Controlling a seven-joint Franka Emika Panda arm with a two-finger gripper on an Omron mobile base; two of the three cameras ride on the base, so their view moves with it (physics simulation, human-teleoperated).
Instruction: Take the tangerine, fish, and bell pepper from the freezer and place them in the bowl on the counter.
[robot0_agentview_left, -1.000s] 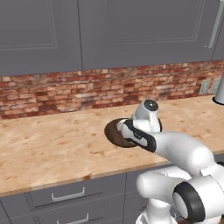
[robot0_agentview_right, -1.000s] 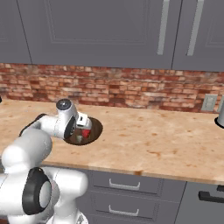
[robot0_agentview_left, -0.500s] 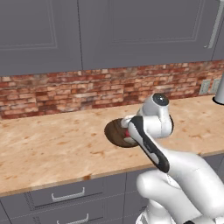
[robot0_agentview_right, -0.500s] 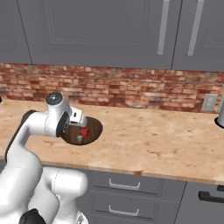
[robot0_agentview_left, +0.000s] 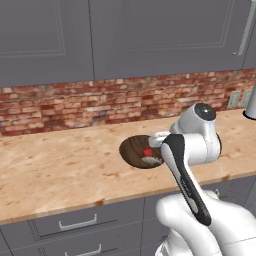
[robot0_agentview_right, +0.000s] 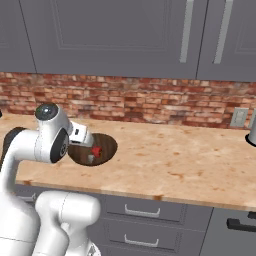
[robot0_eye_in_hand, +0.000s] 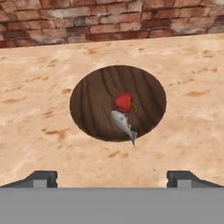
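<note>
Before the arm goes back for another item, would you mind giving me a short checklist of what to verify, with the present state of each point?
1. Bell pepper in the bowl: ok, lying near the middle.
2. Fish in the bowl: ok, beside the pepper, its tail at the rim.
3. Tangerine in the bowl: not ok, no orange ball among its contents.
4. End effector empty: ok, fingertips wide apart with nothing between them.
5. End effector clear of the bowl: ok, pulled back from it above the counter.
6. Bowl well on the counter: ok, set back from the front edge.
</note>
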